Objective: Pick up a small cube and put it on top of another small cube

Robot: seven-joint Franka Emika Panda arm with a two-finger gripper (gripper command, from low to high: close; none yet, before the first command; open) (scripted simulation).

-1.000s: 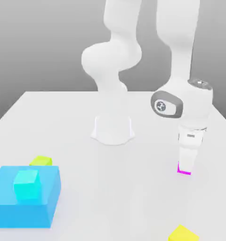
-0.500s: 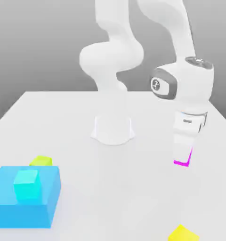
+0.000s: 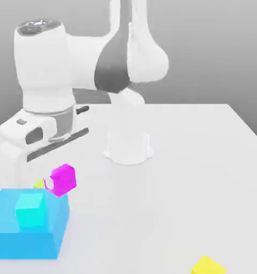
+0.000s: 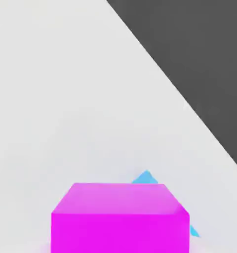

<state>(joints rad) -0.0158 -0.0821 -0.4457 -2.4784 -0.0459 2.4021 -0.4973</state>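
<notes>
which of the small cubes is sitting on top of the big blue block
The cyan cube. It rests on the big blue block, while the magenta cube is held in the air and both yellow cubes sit on the table.

Big blue block [image 3: 23,235] on white table [image 3: 205,176], yellow cube [image 3: 208,266] near front edge

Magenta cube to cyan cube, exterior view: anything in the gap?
Nothing stands between. The magenta cube, held in the shut claw, hangs just up and right of the cyan cube; only the big blue block top lies under that stretch.
</notes>
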